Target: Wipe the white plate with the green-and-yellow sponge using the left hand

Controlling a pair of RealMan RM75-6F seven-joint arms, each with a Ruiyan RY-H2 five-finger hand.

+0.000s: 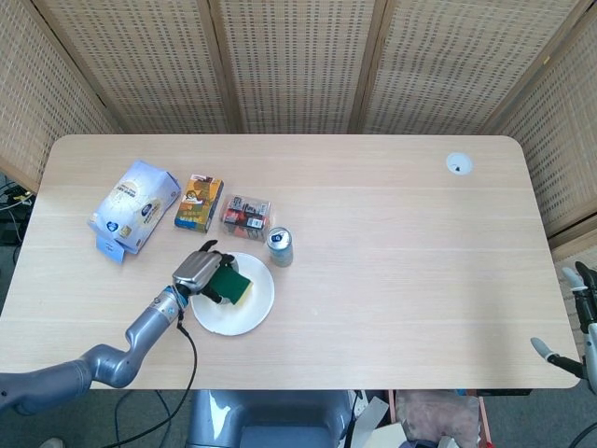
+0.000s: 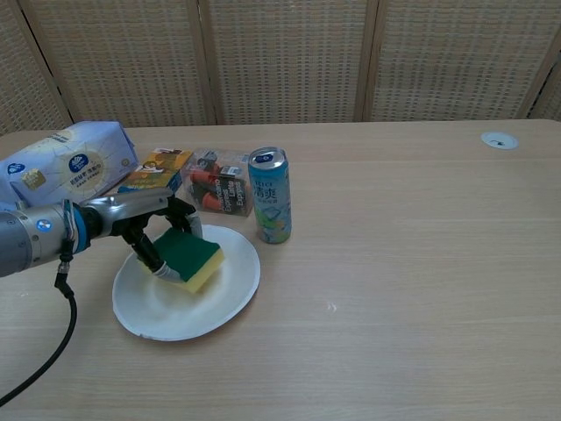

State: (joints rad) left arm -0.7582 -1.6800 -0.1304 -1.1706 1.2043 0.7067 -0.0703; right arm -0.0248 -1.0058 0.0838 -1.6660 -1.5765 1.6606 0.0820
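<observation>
The white plate point(image 1: 241, 310) point(image 2: 184, 303) lies on the table near its front left, just in front of the can. On it rests the green-and-yellow sponge point(image 1: 232, 285) point(image 2: 190, 257), green face up, over the plate's back left part. My left hand point(image 1: 199, 270) point(image 2: 140, 230) grips the sponge from the left, fingers at its near and far sides. My right hand point(image 1: 571, 317) shows only at the far right edge of the head view, off the table, holding nothing; its fingers look spread.
A blue-green drink can point(image 1: 280, 245) point(image 2: 269, 194) stands just behind the plate's right side. Behind the plate are a clear box of small items point(image 1: 246, 216), an orange carton point(image 1: 199, 203) and a blue-white bag point(image 1: 135, 204). A black cable point(image 1: 185, 359) trails from the left arm.
</observation>
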